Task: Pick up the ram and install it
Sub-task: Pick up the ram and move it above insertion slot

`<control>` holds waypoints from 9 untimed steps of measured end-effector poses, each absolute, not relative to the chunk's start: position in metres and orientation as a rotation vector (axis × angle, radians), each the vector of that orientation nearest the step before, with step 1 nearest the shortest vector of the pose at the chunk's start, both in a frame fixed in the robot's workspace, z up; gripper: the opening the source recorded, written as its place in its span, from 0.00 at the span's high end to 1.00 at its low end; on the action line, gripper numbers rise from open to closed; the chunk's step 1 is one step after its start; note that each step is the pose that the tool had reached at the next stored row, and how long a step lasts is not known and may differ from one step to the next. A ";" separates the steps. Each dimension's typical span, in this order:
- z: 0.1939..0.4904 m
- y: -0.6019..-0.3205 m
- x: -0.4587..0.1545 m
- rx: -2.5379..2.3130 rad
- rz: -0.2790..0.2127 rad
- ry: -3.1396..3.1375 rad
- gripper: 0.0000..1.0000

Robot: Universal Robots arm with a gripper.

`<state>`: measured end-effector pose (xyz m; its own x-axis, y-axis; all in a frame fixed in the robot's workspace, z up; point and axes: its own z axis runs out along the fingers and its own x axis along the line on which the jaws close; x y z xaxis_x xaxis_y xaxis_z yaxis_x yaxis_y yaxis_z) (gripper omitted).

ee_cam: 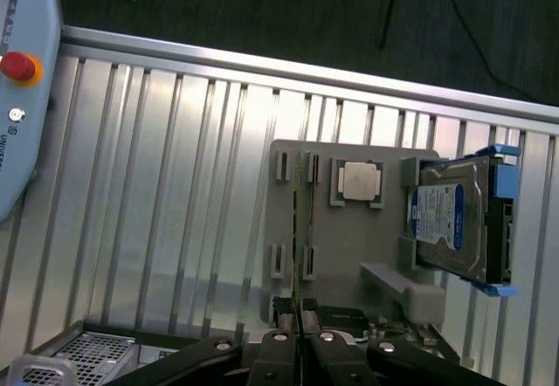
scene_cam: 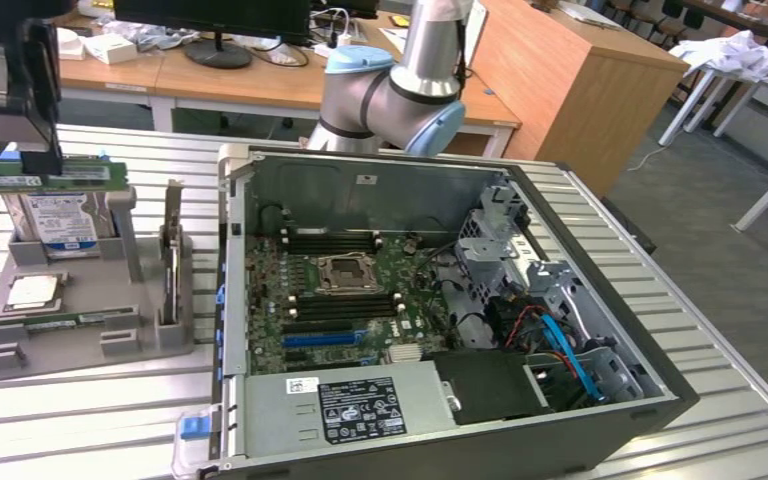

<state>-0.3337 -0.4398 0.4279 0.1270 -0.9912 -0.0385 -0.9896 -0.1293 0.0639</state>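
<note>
— Where was the ram?
— In the pincer (scene_cam: 35,160), which was clamped shut on it. The ram (scene_cam: 91,176) hung level above the grey holder (scene_cam: 77,335) at the exterior view's left, just over the drive (scene_cam: 57,222). One end was cut off by the picture's edge, and the pincer's dark body hid the spot where the fingers met it.
— And from the wrist?
— The fingers (ee_cam: 272,355) met at the picture's edge, only partly in view. A thin dark line ran out from between them. It was probably the ram seen edge-on, but I couldn't be sure. Past it lay the holder, a square chip (ee_cam: 360,181) in its recess and the drive standing on edge.
— The case?
— The case (scene_cam: 357,190) sat open on the desk (scene_cam: 77,420) beside the holder, with its board exposed. The memory slots were too small to read. The arm (scene_cam: 404,90) rose behind it, its upper part cropped. In the wrist view a pendant (ee_cam: 22,124) was half cut off too.
</note>
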 end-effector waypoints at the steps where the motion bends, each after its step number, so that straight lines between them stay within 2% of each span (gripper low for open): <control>1: 0.428 -0.440 -0.333 2.341 -0.111 -2.058 0.88; 9: 0.427 -0.440 -0.328 2.339 -0.115 -2.056 0.88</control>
